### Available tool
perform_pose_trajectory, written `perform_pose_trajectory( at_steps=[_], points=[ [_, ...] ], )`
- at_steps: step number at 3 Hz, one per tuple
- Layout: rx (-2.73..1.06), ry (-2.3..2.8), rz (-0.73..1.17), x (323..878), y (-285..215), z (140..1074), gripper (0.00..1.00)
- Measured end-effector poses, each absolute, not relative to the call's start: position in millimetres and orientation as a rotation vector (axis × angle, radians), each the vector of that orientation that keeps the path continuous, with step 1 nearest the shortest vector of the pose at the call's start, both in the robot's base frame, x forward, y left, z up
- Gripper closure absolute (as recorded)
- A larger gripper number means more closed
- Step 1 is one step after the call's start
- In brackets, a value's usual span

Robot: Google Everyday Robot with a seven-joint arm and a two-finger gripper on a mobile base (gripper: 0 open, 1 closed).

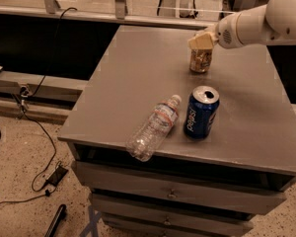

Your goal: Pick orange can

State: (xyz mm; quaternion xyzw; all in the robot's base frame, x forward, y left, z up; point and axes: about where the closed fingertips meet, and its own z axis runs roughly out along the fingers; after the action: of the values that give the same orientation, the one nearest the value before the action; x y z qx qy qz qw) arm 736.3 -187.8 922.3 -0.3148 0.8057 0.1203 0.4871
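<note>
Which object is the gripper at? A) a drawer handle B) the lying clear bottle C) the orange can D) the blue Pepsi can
C: the gripper hangs right at the top of the upright orange can, far back on the table.

Lab-like workspace, grey drawer cabinet [138,68], cables [54,146] on speckled floor [19,216], tool [201,41] above cabinet.
</note>
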Motion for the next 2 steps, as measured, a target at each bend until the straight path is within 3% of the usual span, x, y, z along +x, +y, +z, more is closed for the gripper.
perform_pose_trajectory(
  at_steps=[1, 2],
  points=[
    [-0.762, 1.943, 0.327, 735, -190, 933, 0.88],
    [-0.730, 1.859, 0.378, 728, -202, 963, 1.00]
  ],
)
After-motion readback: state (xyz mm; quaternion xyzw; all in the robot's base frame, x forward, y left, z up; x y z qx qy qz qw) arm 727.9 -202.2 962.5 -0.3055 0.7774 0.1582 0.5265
